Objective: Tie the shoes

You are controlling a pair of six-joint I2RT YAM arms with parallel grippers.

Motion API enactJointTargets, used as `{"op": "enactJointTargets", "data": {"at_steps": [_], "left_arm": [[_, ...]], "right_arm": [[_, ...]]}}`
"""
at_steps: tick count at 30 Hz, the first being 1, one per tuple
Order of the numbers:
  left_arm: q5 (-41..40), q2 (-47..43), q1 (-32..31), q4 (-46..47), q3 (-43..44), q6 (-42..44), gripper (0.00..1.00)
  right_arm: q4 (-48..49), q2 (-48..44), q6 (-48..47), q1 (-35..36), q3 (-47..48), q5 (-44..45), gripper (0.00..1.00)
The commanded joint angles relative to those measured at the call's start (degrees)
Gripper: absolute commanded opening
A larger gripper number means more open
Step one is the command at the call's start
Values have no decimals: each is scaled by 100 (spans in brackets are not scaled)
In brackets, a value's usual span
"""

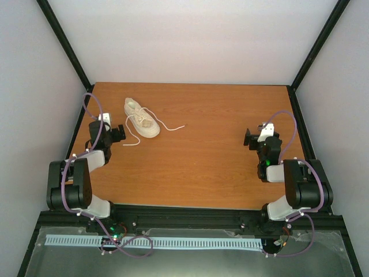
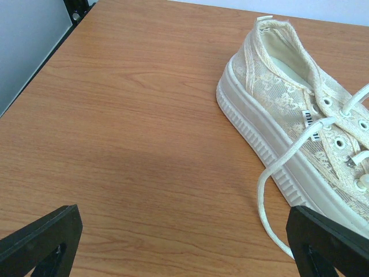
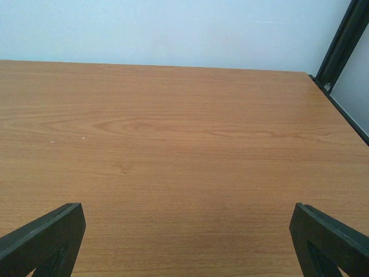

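A cream low-top sneaker [image 1: 142,118] lies on the wooden table [image 1: 202,156] at the far left, heel toward the back wall. Its white laces are untied: one lace [image 1: 171,127] trails right, another lace [image 1: 134,140] loops toward the near side. In the left wrist view the sneaker [image 2: 277,109] fills the right side and a lace loop [image 2: 262,196] runs down by my right fingertip [image 2: 323,242]. My left gripper [image 1: 119,134] is open and empty, just left of the shoe. My right gripper [image 1: 249,138] is open and empty over bare table at the right.
Black frame posts [image 1: 63,40] stand at the table's back corners, with pale walls behind. The right wrist view shows only bare wood [image 3: 184,173] and a black post [image 3: 343,40] at the right edge.
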Motion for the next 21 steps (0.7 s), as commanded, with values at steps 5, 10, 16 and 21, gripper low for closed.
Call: {"op": "enactJointTargets", "data": {"at_steps": [5,10,16,21], "left_arm": [[67,-84,11,235,3,104,100],[257,-1,9,128,127,342,100],[860,300,-56,-1836,1712,377,100],[1409,1262,-104,-3381,3534,152,100]], "right_arm": [[197,21,-16,-49,70,-35,100],[189,21,-7,-50,74,-31,100],[-782,-363,-22,-49,479,-72,100],[-2077,-1388,296,-49,1002,-338,100]]}}
